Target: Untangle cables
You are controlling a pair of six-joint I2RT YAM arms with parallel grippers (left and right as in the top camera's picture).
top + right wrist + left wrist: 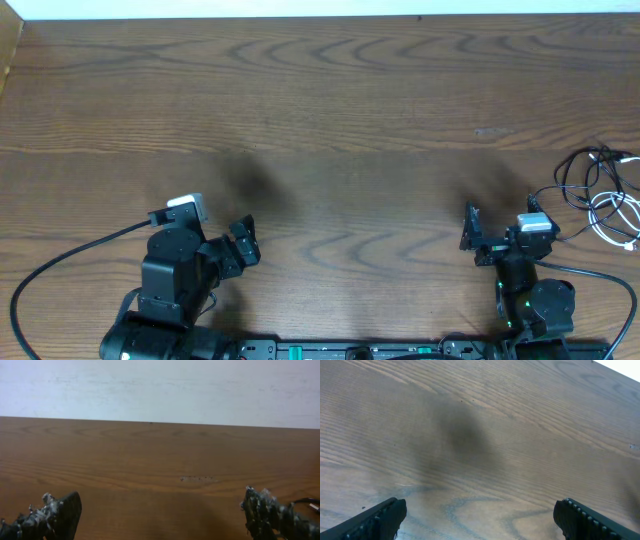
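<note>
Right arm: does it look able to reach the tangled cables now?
Probably yes. The cables lie on the table just right of the right gripper, with nothing between. The open gripper is not aimed at them, so it would have to turn first.

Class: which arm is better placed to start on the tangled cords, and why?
The right. The black cord and white cord lie tangled at the table's right edge, near the open right pincer. The open left pincer sits far across the table.
</note>
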